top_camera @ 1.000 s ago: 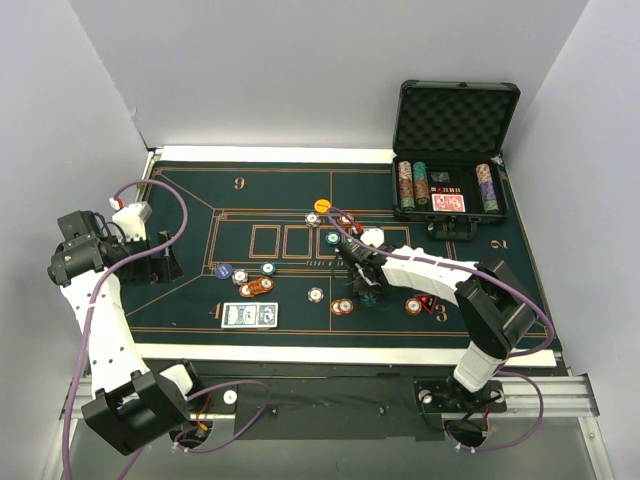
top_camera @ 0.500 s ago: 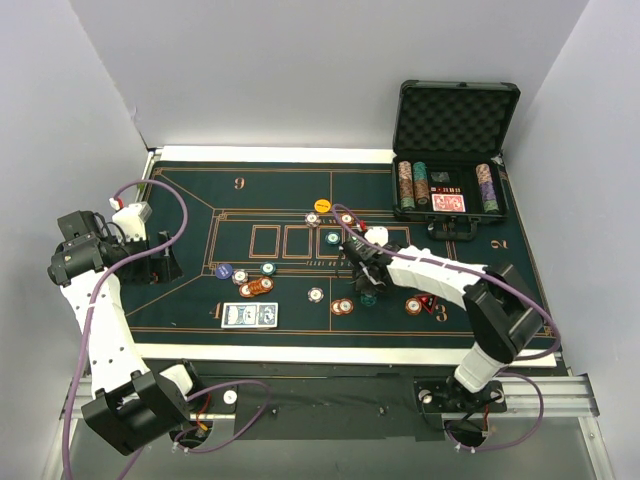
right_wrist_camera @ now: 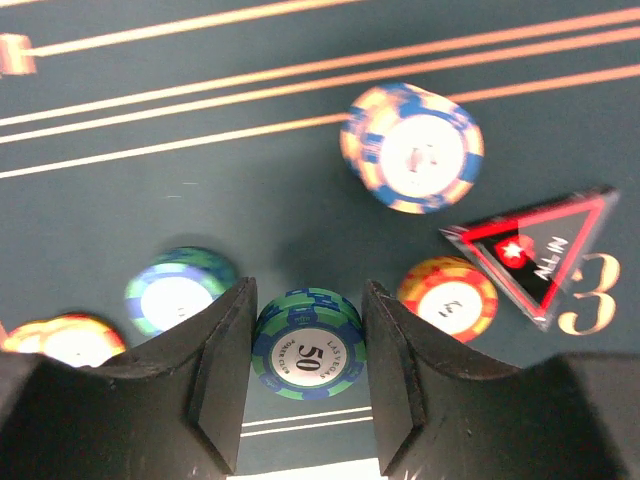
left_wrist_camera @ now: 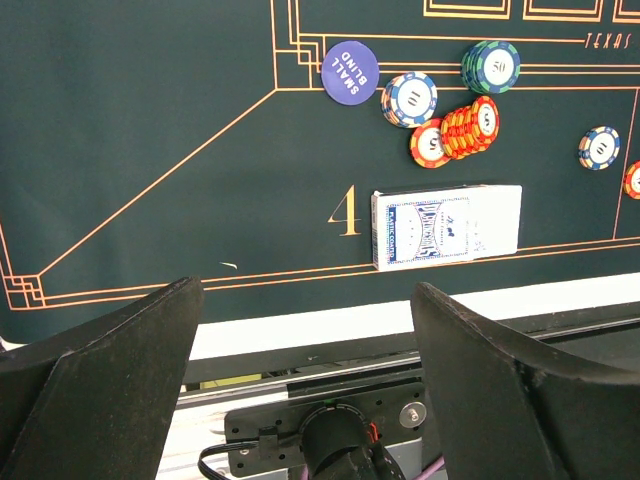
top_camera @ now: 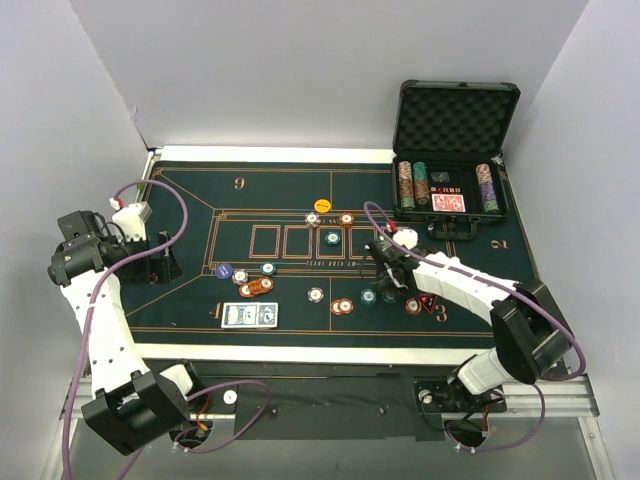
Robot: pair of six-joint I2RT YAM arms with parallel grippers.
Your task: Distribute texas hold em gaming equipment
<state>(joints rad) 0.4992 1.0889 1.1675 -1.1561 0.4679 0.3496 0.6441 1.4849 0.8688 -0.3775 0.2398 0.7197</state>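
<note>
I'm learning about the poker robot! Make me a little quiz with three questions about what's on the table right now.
1. True or false: the left pincer is holding a playing card.
2. Pick one: what number is printed on the green chip sitting between the fingers of the right pincer? A) 5 B) 50 C) 10
3. Fill the gap: the purple disc on the felt reads SMALL ____.

Key:
1. False. Its fingers are wide apart with nothing between them.
2. B.
3. BLIND.
</note>
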